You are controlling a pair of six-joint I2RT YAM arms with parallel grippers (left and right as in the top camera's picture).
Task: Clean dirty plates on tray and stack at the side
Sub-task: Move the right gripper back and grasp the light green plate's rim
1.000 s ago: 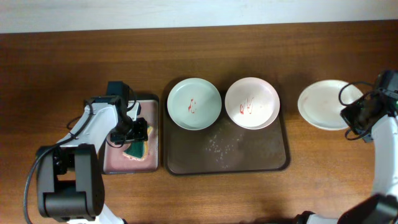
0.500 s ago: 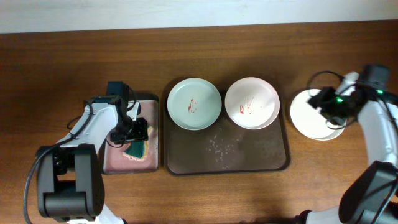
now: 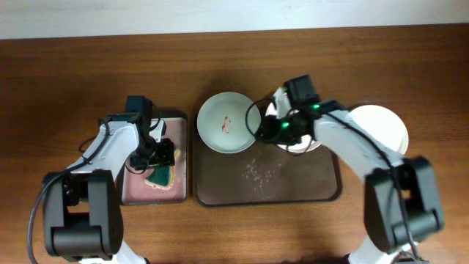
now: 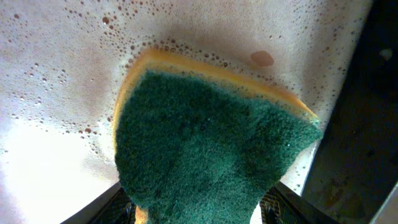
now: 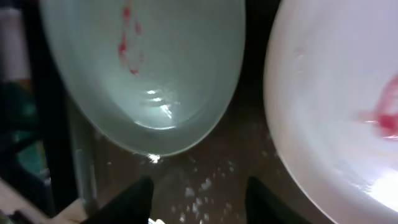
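Note:
The dark brown tray (image 3: 293, 187) holds the pale green plate (image 3: 223, 121) and the pale pink plate (image 5: 336, 93), both with red smears. In the overhead view my right arm covers most of the pink plate. The whitish plate (image 3: 385, 128) lies on the table to the right of the tray. My right gripper (image 3: 265, 130) is open and empty, low over the tray floor between the green plate (image 5: 149, 68) and the pink plate; its fingers (image 5: 199, 202) frame white specks. My left gripper (image 3: 157, 156) is part open on a green and yellow sponge (image 4: 205, 149).
A smaller black tray (image 3: 139, 192) with a pinkish, soapy inside sits left of the brown tray, under the sponge. White crumbs or foam specks (image 3: 260, 170) lie on the brown tray's floor. Bare wooden table surrounds both trays.
My right arm swung left, from the whitish plate at the right of the table to above the brown tray between the green and pink plates. The left arm has not moved.

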